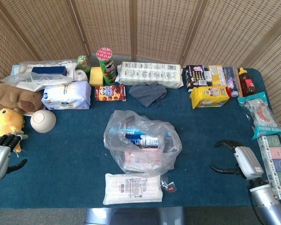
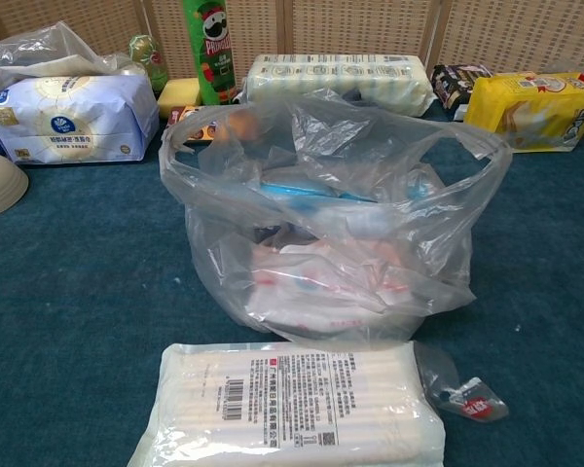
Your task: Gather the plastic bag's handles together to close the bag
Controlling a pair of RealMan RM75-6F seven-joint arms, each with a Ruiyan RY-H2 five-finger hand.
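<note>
- The plastic bag (image 1: 142,147) stands in the middle of the blue table (image 1: 75,154), full of packets, and its mouth is wide open.
- One handle (image 2: 190,136) lies at the back left of the mouth, the other handle (image 2: 472,141) at the right; they are well apart.
- The right hand (image 1: 238,158) hovers over the table to the right of the bag, fingers spread, holding nothing.
- The left hand (image 1: 1,151) is at the table's left edge, far from the bag, fingers apart and empty.
- I think the approach is the present step: each hand should go to the handle on its own side.
- It is better to hook each loop from below, lift a little, then bring both together above the middle.
- A white flat pack (image 1: 133,188) touches the bag's front; the hands should avoid it.
</note>
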